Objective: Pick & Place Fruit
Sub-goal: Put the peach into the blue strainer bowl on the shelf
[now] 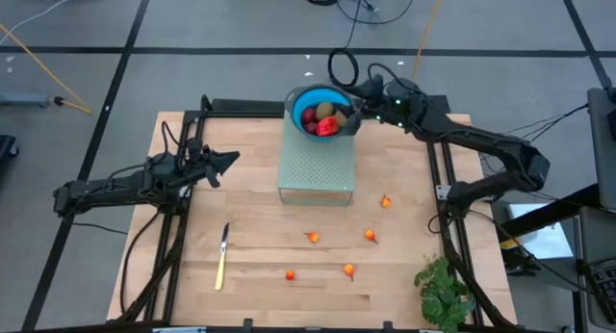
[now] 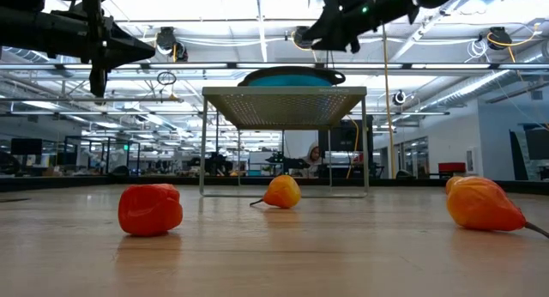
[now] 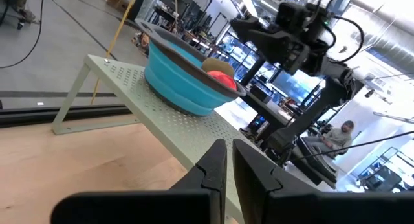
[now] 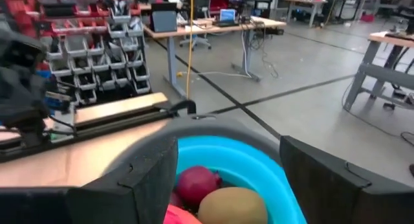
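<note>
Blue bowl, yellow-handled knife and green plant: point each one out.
Blue bowl (image 1: 300,94), high view, on its bare inner wall at the left.
Knife (image 1: 220,270), high view, on the yellow handle.
Plant (image 1: 445,293), high view, on the middle leaves.

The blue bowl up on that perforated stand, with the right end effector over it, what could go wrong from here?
1. The blue bowl sits at the back edge of the perforated stand; the open right end effector straddles its rim, so pulling away could drag or tip it.
2. The bowl is heaped with fruit, so further pieces might roll out.
3. Five small orange pieces, such as one, lie scattered and could roll when grasped.
</note>
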